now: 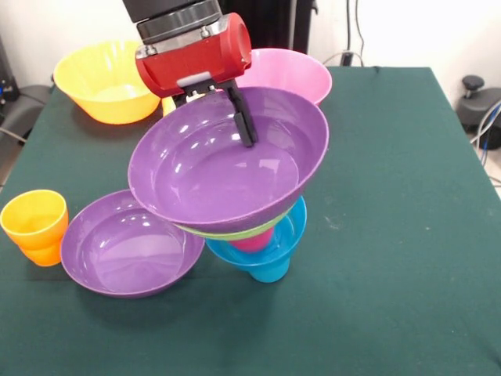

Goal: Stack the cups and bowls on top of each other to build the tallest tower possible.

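The tower stands mid-table: blue cup (270, 271), small blue bowl (291, 235), pink cup (255, 240) and, showing only as a thin rim, the lime green bowl (227, 233). A wide purple bowl (211, 180) lies on top of the green bowl, tilted toward the camera. My gripper (239, 125) is open at this bowl's far rim, with one black finger (243, 121) inside it and the other hidden behind the wall. A second purple bowl (129, 249) sits on the table left of the tower. A yellow-orange cup (33, 215) stands at the far left.
The large orange-yellow bowl (109, 86) stands at the back left and the pink bowl (290, 74) behind the gripper. The green table (391, 235) runs to its edges at the right and front.
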